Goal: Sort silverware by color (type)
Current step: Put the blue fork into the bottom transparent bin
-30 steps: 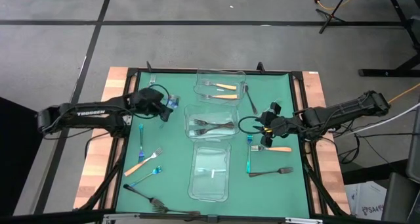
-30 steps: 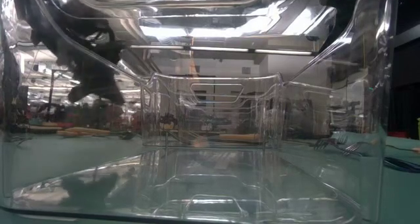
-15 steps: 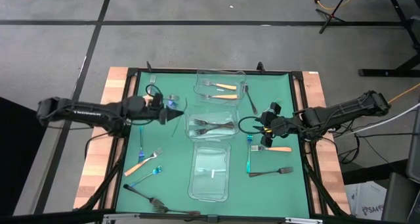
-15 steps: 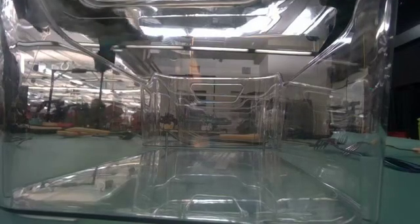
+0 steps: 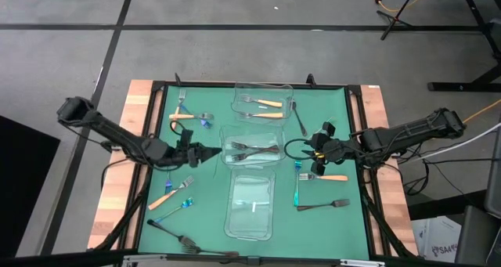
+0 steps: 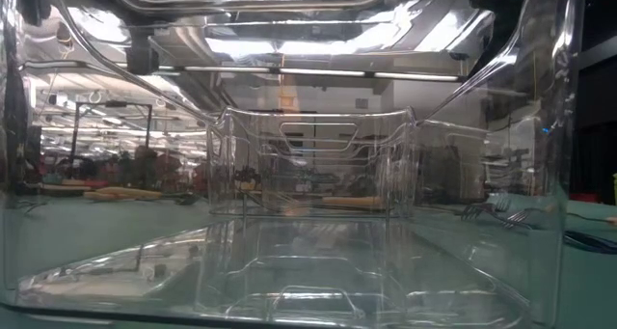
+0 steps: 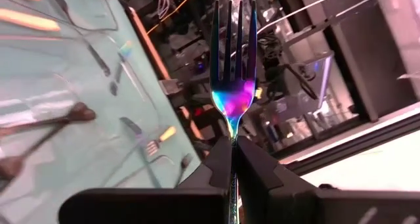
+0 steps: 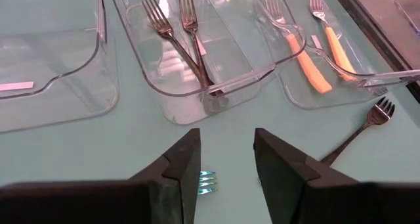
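Observation:
My left gripper (image 5: 205, 152) hovers left of the middle clear container (image 5: 270, 159), shut on an iridescent blue-teal fork (image 7: 233, 60) whose tines stick out ahead. My right gripper (image 8: 226, 161) stands open above the table's right part, over the tines of a blue fork (image 8: 206, 181) lying flat on the mat. The far container (image 5: 239, 102) holds orange-handled forks (image 5: 266, 103). Dark forks (image 5: 252, 147) lie in the middle one. My left gripper pinches the iridescent fork's handle just behind the neck (image 7: 231, 131) between its two fingers. The fingers run level along the fork, coming from the table's left. The fork is lifted clear of the mat, and its tines point on past the fingertips.
The near container (image 5: 232, 220) stands in front. Loose forks lie on the green mat: an orange-handled one (image 5: 166, 196), a blue one (image 5: 174, 213) and dark ones (image 5: 184, 239) near left, an orange one (image 5: 333, 177), a blue one (image 5: 297, 193) and a dark one (image 5: 322, 205) right, another dark one (image 5: 300, 120) far right.
My left gripper has swung from the far left of the mat toward the near edge and the middle container. It has turned and rolled as it went, and its fingers have stayed shut. My right gripper has kept still.

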You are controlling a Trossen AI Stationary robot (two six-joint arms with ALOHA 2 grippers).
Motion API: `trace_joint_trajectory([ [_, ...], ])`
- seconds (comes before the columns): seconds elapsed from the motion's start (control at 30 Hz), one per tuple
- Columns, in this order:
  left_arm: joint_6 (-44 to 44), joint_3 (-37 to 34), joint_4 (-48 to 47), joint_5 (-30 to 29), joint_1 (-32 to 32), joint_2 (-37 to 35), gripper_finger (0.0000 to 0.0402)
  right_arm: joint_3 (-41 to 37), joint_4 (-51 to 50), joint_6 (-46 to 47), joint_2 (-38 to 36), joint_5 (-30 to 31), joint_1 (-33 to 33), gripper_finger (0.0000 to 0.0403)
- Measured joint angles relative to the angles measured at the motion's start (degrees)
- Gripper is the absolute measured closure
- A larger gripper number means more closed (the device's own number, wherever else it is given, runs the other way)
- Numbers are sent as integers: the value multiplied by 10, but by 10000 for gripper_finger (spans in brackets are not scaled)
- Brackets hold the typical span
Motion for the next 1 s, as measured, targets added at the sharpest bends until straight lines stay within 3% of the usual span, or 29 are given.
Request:
trace_joint_trajectory([
  [0.13,-1,10,60,-26,-25,55,396,0,0,0,0,0,0,272],
  [0.8,14,257,59,-31,-60,333,396,0,0,0,0,0,0,272],
  [1.0,-43,299,26,-17,-72,394,396,0,0,0,0,-1,0,272],
])
